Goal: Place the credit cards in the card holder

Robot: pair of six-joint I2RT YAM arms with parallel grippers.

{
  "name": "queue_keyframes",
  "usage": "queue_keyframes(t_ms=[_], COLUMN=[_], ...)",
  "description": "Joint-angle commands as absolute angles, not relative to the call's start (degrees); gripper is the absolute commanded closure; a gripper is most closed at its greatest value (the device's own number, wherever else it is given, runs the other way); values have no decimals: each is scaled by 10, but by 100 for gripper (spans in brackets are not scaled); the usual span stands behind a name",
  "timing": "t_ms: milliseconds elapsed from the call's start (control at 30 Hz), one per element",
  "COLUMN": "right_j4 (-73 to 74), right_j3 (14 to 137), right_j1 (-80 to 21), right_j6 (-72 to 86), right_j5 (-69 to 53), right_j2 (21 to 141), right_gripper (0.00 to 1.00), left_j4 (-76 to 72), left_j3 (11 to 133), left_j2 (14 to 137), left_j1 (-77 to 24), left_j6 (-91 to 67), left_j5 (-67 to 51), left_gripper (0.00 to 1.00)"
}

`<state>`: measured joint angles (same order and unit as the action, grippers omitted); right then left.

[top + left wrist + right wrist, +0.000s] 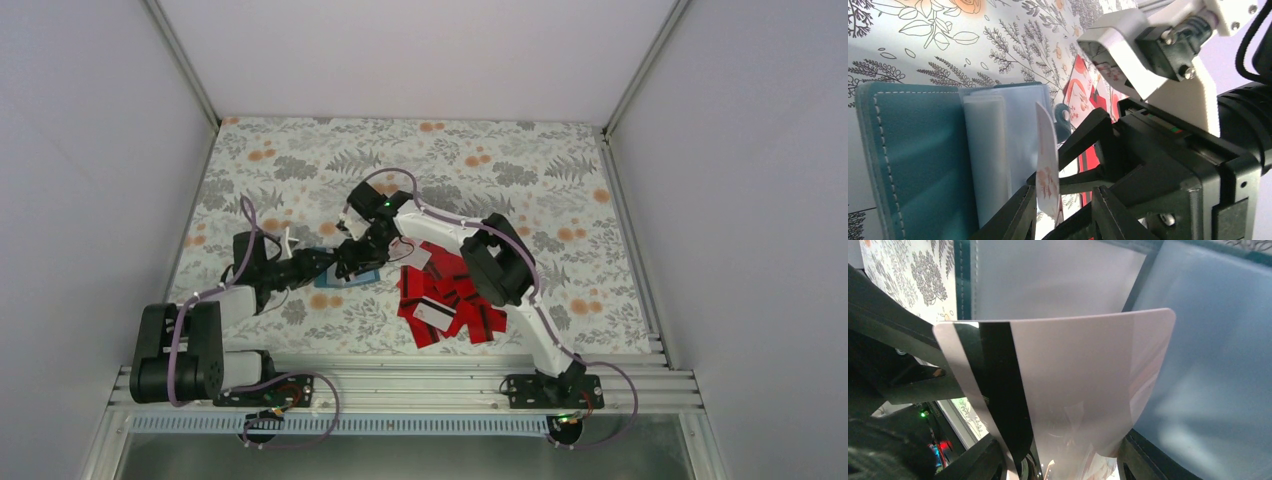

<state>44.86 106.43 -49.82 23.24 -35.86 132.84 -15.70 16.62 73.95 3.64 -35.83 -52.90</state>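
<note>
The right gripper (pixel 1060 457) is gripping one credit card (pixel 1073 390) by its edges, bowing it, and holding it edge-on over the clear pockets (pixel 993 150) of the open card holder (pixel 913 160). The holder is lying left of centre on the tabletop (pixel 520 170). The left gripper (pixel 1060 215) is sitting right at the holder with jaws partly apart; I cannot tell if it is pinching anything. The other credit cards (pixel 450 300) are lying heaped just right of the holder. Insertion is the step in hand. Next, the card's leading edge needs lining up with a pocket mouth, then sliding in flat.

left arm (pixel 182 352): black joints, white link, lilac cable
right arm (pixel 497 268): white links, black joints, green light
left gripper (pixel 1060 212): black, angular
</note>
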Motion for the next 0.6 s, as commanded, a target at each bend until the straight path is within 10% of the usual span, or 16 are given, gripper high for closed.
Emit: queue_keyframes(t_ms=[0,567], right_j4=[453,447], right_j3=[1092,1100], right_j1=[-505,-508], right_j6=[221,219], right_j5=[-380,-390], right_j2=[1341,1340], right_gripper=[48,48], left_j4=[-186,-164], left_j3=[170,181], left_j2=[747,778], left_j1=[38,38], left_j6=[-357,-349], left_j5=[-550,-526], left_gripper=[71,75])
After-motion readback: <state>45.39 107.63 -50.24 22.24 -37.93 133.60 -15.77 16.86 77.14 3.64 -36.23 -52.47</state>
